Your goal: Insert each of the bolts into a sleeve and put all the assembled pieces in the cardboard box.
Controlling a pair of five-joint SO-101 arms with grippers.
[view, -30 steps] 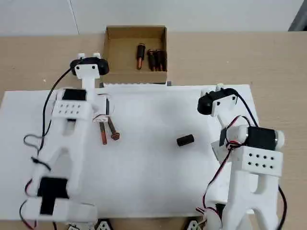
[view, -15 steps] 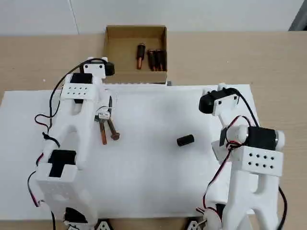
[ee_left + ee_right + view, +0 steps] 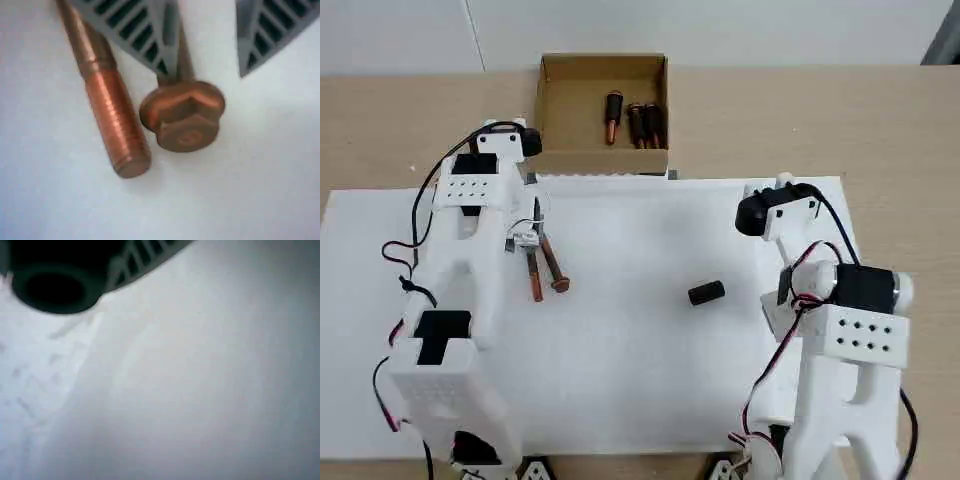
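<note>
Against a second ago, finds the left arm (image 3: 470, 230) reared up and stretched further toward 12 o'clock, bringing the left tool (image 3: 533, 240) down at the 12 o'clock ends of the two bolts (image 3: 547, 272); finds bolts, sleeve (image 3: 706, 293) and right arm (image 3: 840, 320) unmoved. Reads as the approach to a pick, with neither bolt lifted and no insertion begun for this pair. Places the bolts side by side on the white mat (image 3: 640, 380) over the counter (image 3: 880, 110), at 9 o'clock of the sleeve and well apart from it. Places the box (image 3: 552, 110) at 12 o'clock of the mat, already holding a few dark pieces (image 3: 635, 122) with copper ends, seemingly finished ones. From the left wrist, supplies detail hidden under the arm in the high view: the tool spread apart, one finger (image 3: 145, 35) right by the shank of the bolt showing its head (image 3: 182, 116), the other finger (image 3: 270, 35) clear on the far side, straddling without pinching, with the other bolt (image 3: 112, 115) just beside, threaded end nearest. From the right wrist, catches a dark round opening (image 3: 47, 287) close by, likely the sleeve's end; cannot tell apart from together for the right tool (image 3: 772, 305).
</note>
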